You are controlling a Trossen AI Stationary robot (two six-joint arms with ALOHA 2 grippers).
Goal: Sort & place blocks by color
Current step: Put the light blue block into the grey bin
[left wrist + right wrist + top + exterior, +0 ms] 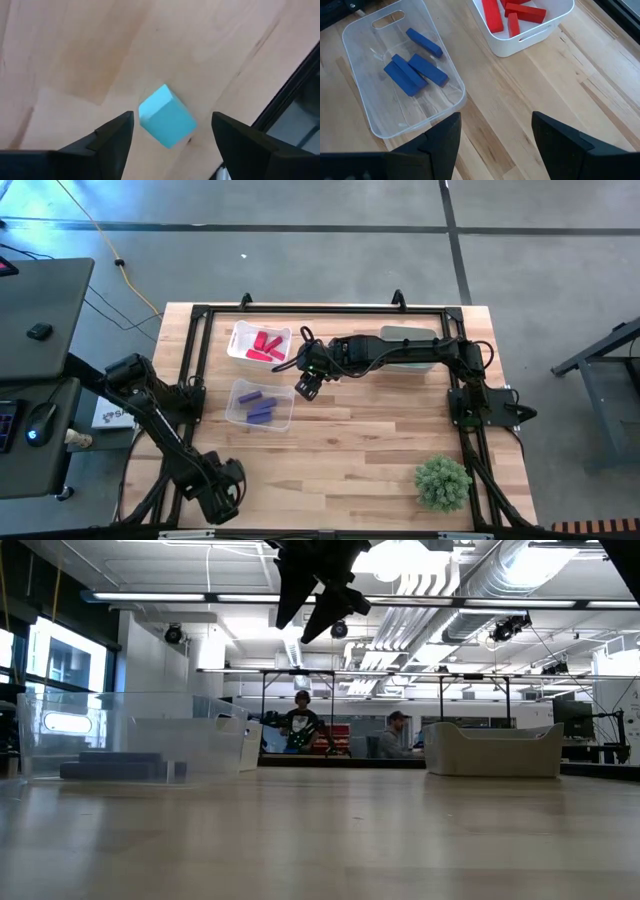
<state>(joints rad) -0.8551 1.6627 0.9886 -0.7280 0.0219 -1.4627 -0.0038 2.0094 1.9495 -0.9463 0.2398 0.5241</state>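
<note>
A teal cube lies flat on the wood near the table's near left corner. My left gripper hangs over it, open, one finger on either side and clear of it; in the high view the left gripper hides the cube. Red blocks lie in a white bin. Purple bars lie in a clear bin. My right gripper is open and empty, raised above the table just right of both bins.
A pale green-grey bin sits at the far right, under the right arm, and shows in the low view. A bushy green plant ball stands near the table's near right corner. Bare wood spans the middle. People sit beyond the table.
</note>
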